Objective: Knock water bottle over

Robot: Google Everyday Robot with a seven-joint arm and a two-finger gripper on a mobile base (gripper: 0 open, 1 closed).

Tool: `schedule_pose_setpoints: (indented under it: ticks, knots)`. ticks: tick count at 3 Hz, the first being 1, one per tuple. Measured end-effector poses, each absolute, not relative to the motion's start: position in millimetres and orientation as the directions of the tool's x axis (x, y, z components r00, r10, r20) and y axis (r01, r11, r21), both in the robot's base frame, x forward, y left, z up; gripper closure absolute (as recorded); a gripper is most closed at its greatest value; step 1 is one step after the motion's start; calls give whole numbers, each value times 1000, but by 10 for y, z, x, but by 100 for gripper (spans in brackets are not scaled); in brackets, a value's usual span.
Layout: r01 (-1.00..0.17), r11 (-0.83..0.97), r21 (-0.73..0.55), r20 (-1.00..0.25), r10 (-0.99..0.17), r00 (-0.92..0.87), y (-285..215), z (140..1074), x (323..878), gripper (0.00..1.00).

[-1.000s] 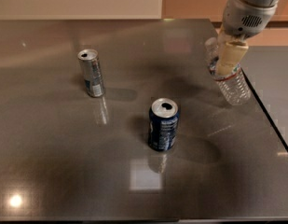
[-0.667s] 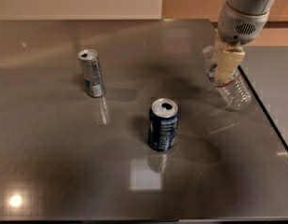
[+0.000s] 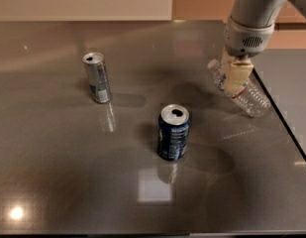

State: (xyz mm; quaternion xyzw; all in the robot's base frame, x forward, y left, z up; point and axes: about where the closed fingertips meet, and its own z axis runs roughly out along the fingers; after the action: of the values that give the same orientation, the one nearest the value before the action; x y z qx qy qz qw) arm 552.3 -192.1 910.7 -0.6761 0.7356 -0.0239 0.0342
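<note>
Plastic tells the story at the right side of the dark glossy table [image 3: 68, 162]. The small clear ribbed water bottle [image 3: 253, 101] with the white cap no longer leans as it did a second ago. It now lies far over on a slant, with its cap toward the upper left and its base toward the lower right, close to the table's right edge. The robot's pincer [image 3: 236, 76], cream-coloured under the grey wrist, has come down and a little leftward over that second. It sits over the bottle's upper half, against it or just above it. Whether the pincer is spread, pressed together or pinching the bottle cannot be told, since its pale front hides the contact.

The dark blue soda can [image 3: 174, 133] stands upright near the middle of the table. The slim silver can [image 3: 97, 77] stands upright well to the left. Both are where they were, well apart from the bottle.

The tipping is still under way, as the bottle's body slants up from the table. The neck end may still be propped by the pincer. What remains is probably for the neck end to come down to the table, then to lift clear without dragging. A round bottle so near the edge could roll off if nudged to the right.
</note>
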Motion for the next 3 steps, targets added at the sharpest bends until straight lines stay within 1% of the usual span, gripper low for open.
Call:
schedule_pose_setpoints:
  ticks: [1, 2, 3]
  knots:
    - [-995, 77, -65, -22, -997, -76, -1889, 9043, 5490, 13]
    - [-996, 79, -41, -43, -996, -77, -1863, 8986, 5439, 0]
    - [-995, 95, 8, -82, -992, -95, -1852, 8874, 5339, 0]
